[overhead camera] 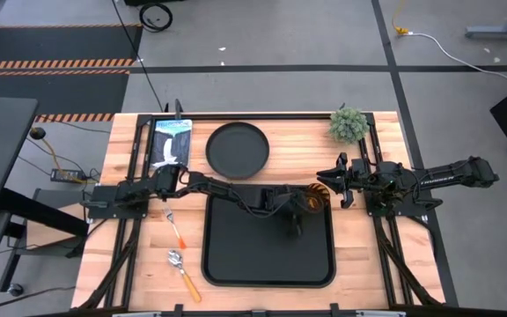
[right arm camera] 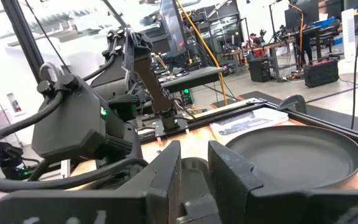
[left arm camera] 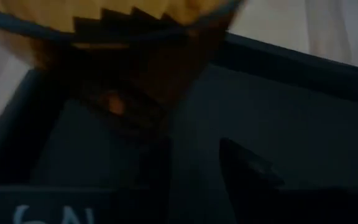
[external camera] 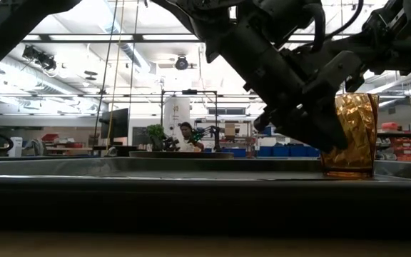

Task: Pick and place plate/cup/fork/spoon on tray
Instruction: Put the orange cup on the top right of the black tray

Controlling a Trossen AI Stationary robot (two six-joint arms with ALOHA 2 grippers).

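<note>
at the tray's (overhead camera: 236, 264) far right corner the left hand (overhead camera: 309, 205) stands beside the upright cup (overhead camera: 317, 201), fingers apart, grip uncertain.

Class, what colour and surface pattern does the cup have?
The translucent faceted cup is amber-orange with a crinkled pattern, clearest in the low view.

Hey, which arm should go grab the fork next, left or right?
Likely left. The fork lies on the wood left of the tray, on the left arm's side. The left gripper is at the cup over the tray; the right gripper waits farther right.
</note>
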